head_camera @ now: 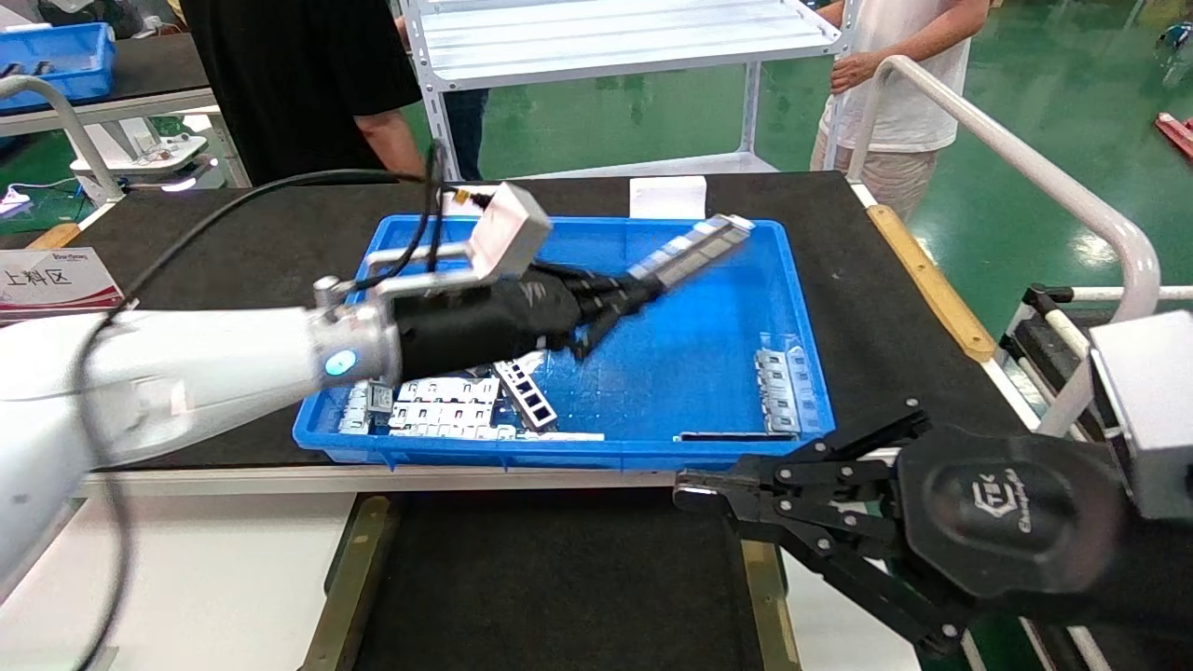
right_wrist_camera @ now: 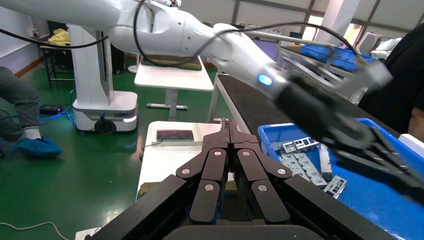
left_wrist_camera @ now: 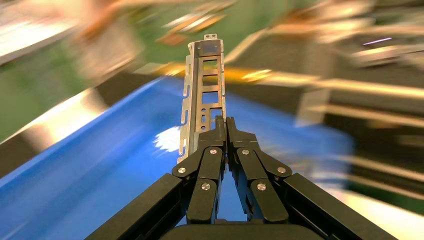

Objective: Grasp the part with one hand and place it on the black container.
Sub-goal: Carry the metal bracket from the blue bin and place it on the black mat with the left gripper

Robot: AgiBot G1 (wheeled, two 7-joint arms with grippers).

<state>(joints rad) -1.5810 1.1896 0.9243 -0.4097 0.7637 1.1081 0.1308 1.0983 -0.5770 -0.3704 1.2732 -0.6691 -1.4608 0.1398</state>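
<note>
My left gripper [head_camera: 643, 291] is shut on the part [head_camera: 692, 246], a slim silver-grey slotted bar, and holds it lifted above the blue bin [head_camera: 802, 308], pointing toward the bin's far right corner. In the left wrist view the part [left_wrist_camera: 204, 95] sticks straight out from the closed fingertips of the left gripper [left_wrist_camera: 224, 122]. The black container [head_camera: 559, 587], a matte-black tray with olive-brass side strips, lies at the near edge below the bin. My right gripper [head_camera: 685, 492] is shut and empty, parked over the container's right side; it also shows in the right wrist view [right_wrist_camera: 229, 123].
The bin holds flat white slotted plates [head_camera: 447, 415], a short grey bar [head_camera: 524, 393] and more metal pieces at its right [head_camera: 781, 387]. Two people stand behind the table near a white shelf rack [head_camera: 615, 37]. A white rail [head_camera: 1025, 168] runs along the right.
</note>
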